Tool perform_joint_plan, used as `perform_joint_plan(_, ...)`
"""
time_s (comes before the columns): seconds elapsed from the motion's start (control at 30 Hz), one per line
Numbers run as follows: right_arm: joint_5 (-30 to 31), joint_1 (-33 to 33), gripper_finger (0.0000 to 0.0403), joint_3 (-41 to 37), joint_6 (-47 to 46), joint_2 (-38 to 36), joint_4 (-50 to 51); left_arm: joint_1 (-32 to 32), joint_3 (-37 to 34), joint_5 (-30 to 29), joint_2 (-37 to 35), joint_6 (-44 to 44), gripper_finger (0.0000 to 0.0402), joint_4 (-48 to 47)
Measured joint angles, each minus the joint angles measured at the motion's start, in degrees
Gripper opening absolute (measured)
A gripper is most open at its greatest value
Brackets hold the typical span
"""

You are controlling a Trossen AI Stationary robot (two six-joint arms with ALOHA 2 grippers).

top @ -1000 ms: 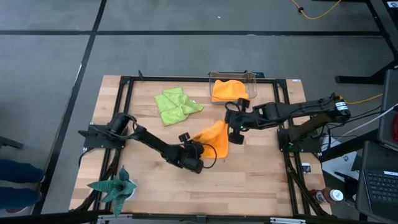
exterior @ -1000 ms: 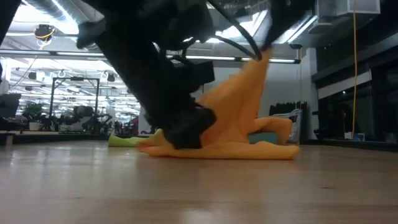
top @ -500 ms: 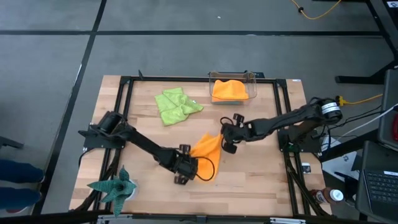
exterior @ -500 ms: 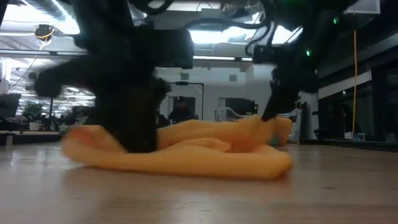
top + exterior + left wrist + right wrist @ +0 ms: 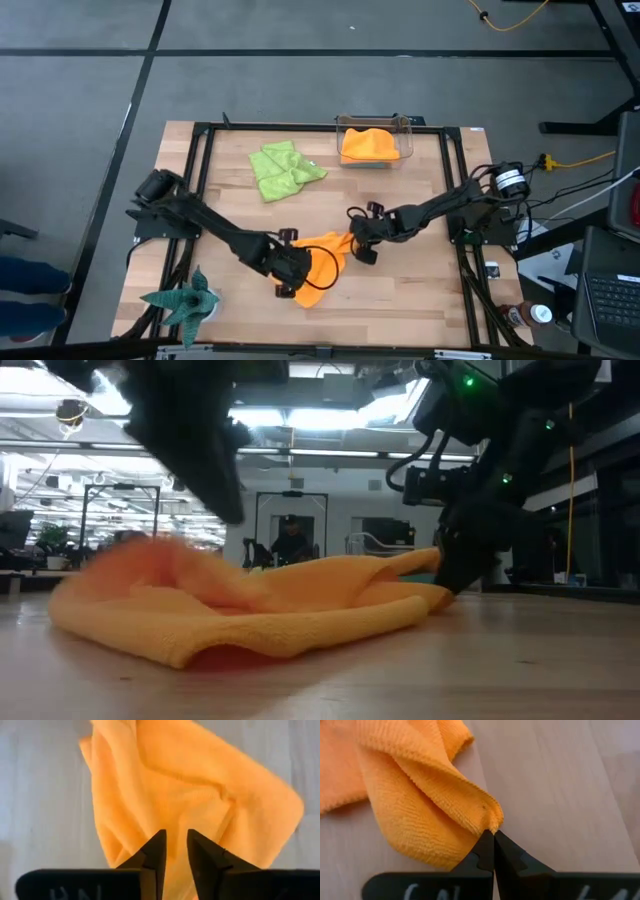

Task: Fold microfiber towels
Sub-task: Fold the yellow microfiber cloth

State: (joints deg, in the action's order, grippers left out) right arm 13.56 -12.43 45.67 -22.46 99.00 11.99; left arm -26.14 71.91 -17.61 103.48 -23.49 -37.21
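Watching both arms working on one orange towel [image 5: 322, 268] lying crumpled near the middle of the table [image 5: 400, 290], toward the near edge. My right gripper [image 5: 356, 240] is pinching that towel's right corner, its fingers pressed together on a fold of the cloth [image 5: 487, 815]. My left gripper [image 5: 291, 280] is sitting over the towel's left end with a narrow gap between its fingers [image 5: 155, 852]; I cannot tell whether any cloth is caught between them. I am seeing a second orange towel [image 5: 368, 145] in the clear bin [image 5: 407, 133] at the far edge, and the lime green towel [image 5: 284, 168] lying left of it. White lettering on the wrist housings is cut off, so I cannot read it.
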Motion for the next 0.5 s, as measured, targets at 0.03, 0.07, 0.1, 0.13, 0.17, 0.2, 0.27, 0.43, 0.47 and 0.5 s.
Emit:
perform_joint_plan(0.03, 0.1, -0.1, 0.0001, 0.0, 0.0, 0.0, -0.6, 0.0, -0.2, 0.6, 0.3, -0.9, 0.0076, 0.3)
perform_joint_plan(0.07, 0.3, -0.2, 0.0001, 0.0, 0.1, 0.1, -1.5, 0.0, -0.4, 1.2, 0.7, -1.3, 0.0081, 0.2)
perform_joint_plan(0.1, 0.5, -0.2, 0.0001, -0.1, 0.2, 0.1, -2.0, -0.1, -0.5, 1.3, 1.0, -1.3, 0.0088, 0.5)
perform_joint_plan(0.13, 0.5, -0.2, 0.0001, -0.1, 0.2, 0.1, -2.2, -0.2, -0.4, 1.3, 1.0, -1.3, 0.0095, 1.8)
perform_joint_plan(0.17, 0.5, -0.2, 0.0001, -0.1, 0.2, 0.0, -2.3, -0.3, -0.1, 1.1, 1.1, -1.3, 0.0103, 2.6)
perform_joint_plan(0.2, 0.4, -0.2, 0.0001, -0.1, 0.2, 0.0, -2.2, -0.5, -0.1, 1.3, 1.4, -1.5, 0.0111, 2.8)
perform_joint_plan(0.27, 0.3, -0.2, 0.0002, 0.2, 0.2, 0.1, -2.0, -1.0, -0.3, 2.7, 2.4, -1.7, 0.0128, 3.5)
perform_joint_plan(0.43, 0.3, -0.2, 0.0002, 0.4, 0.3, 0.1, -1.9, -3.0, 0.0, 3.9, 4.5, -1.3, 0.0157, 13.7)
perform_joint_plan(0.47, 0.3, -0.2, 0.0002, 0.4, 0.3, 0.1, -2.0, -3.4, 0.0, 3.9, 5.5, -1.5, 0.0160, 14.2)
perform_joint_plan(0.5, 0.3, -0.2, 0.0002, 0.4, 0.3, 0.1, -1.9, -3.8, -0.2, 4.0, 6.5, -1.5, 0.0162, 14.0)
